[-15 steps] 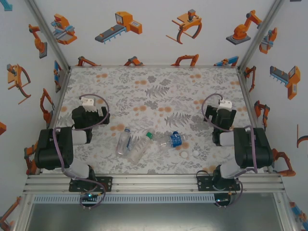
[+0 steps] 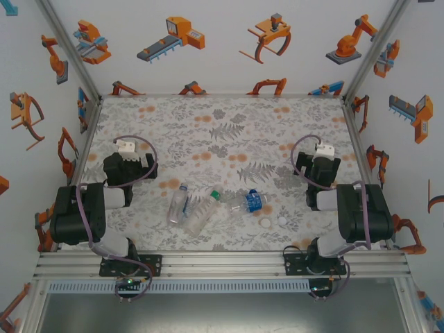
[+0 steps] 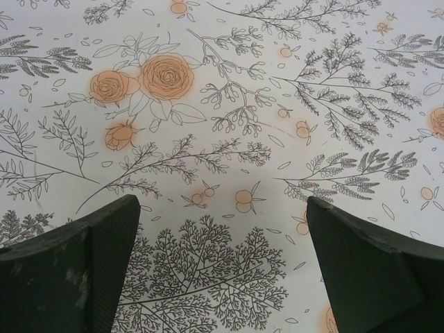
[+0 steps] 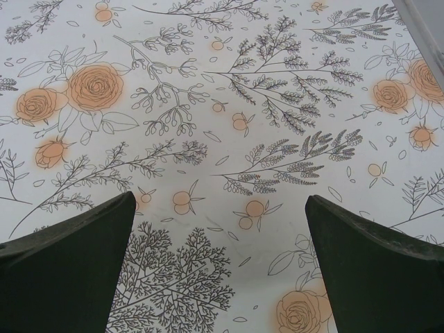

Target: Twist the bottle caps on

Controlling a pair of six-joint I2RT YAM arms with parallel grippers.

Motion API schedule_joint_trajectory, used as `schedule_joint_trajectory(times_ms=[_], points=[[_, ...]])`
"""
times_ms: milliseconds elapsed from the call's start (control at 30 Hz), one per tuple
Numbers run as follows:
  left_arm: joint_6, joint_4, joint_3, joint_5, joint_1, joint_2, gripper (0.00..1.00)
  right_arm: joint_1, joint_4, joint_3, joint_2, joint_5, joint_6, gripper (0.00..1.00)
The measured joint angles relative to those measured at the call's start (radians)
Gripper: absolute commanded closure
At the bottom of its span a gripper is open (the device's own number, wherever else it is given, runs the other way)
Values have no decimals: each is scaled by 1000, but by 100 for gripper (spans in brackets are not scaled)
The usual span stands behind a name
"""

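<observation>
Nothing has moved. The left gripper (image 3: 222,208) and right gripper (image 4: 218,205) gape empty. Two white caps (image 2: 266,223) lie just beside the blue-labelled bottle (image 2: 251,201), nearer the right gripper.

Bright, even light — soft faint shadows, sharp focus, no glare

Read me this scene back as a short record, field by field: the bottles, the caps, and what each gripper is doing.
bottles: three clear ribbed plastic bottles lying close together on the floral table; the rightmost has a blue label
green cap: small round green cap at the middle bottle's neck; cannot tell if it is screwed on
white caps: two small round white caps lying loose beside the blue-labelled bottle
left gripper: open, empty, above bare cloth
right gripper: open, empty, above bare cloth
</observation>
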Motion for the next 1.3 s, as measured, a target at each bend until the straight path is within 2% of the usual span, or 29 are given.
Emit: schedule_joint_trajectory(times_ms=[867,1067,1300], points=[[0,0,0,-14,0,0,3,-4,-8,1,-2,3,4,1],[0,-58,4,-50,-12,-41,3,13,-141,25,-108,-13,-20,1],[0,-302,113,-117,-36,-186,3,53,-374,147,-277,-141,-105,1]])
